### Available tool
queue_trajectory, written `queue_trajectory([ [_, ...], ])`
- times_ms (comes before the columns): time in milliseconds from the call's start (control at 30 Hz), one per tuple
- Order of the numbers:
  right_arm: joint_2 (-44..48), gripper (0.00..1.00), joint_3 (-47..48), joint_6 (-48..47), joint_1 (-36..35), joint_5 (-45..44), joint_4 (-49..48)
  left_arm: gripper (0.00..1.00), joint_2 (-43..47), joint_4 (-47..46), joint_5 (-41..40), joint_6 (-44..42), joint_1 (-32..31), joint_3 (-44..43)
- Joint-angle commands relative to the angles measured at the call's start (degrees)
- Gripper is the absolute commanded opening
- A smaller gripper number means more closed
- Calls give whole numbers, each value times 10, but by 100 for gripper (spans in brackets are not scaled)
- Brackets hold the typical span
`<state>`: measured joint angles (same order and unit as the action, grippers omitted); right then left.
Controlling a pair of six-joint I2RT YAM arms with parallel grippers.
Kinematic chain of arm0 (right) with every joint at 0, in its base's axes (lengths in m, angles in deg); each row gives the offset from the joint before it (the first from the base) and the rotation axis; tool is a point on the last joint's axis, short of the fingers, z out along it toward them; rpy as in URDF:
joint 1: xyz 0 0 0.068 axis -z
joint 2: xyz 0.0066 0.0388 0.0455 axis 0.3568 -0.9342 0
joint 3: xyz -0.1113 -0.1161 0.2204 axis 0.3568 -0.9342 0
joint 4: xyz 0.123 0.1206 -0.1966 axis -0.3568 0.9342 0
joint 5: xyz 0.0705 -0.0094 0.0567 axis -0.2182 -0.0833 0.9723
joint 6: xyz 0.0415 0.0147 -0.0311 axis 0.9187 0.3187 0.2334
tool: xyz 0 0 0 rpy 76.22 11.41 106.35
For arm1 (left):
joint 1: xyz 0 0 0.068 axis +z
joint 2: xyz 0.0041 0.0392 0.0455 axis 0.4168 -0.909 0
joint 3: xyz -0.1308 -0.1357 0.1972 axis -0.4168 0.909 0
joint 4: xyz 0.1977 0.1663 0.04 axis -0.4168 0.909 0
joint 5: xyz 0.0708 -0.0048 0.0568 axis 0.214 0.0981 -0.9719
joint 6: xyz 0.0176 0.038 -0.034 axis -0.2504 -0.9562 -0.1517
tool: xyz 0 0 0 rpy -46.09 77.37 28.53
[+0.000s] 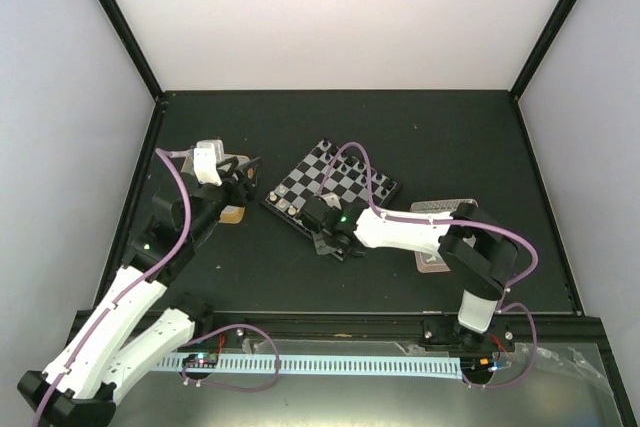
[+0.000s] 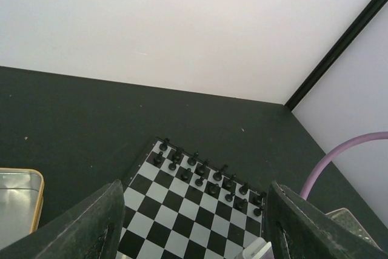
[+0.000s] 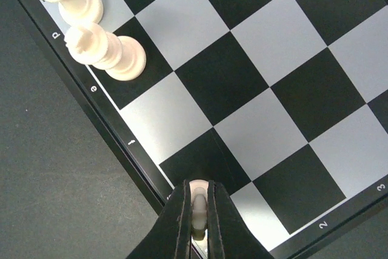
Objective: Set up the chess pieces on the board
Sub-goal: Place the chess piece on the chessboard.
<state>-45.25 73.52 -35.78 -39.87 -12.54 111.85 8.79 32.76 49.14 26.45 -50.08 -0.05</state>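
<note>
At the near edge of the board [image 3: 242, 89], the right gripper [image 3: 197, 201] is pinching a cream piece [image 3: 197, 187], mostly hidden between its fingers; left of the board, the left gripper [image 2: 193, 193] is hovering wide open and empty

Probably a robotics lab cell: plain white walls [image 1: 350, 17], black frame posts [image 1: 115, 22], dark table [image 1: 420, 137], slotted cable duct [image 1: 330, 365].

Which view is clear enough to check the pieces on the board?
Right wrist: sharp on the board and white pieces, though they run bright. Left wrist: black pieces small but readable, back wall washed out. Top external: even light, pieces too small to tell apart.
</note>
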Motion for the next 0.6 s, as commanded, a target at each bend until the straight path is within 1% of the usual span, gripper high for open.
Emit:
queue_trajectory([
  [0, -15, 7, 15, -7, -2, -9, 0, 66, -1, -13, 5, -4, 4, -2],
  [100, -15, 8, 8, -8, -2, -10, -13, 66, -1, -11, 6, -5, 4, -1],
  [567, -31, 9, 10, -10, -2, -40, -11, 66, -1, -6, 6, -6, 4, 2],
])
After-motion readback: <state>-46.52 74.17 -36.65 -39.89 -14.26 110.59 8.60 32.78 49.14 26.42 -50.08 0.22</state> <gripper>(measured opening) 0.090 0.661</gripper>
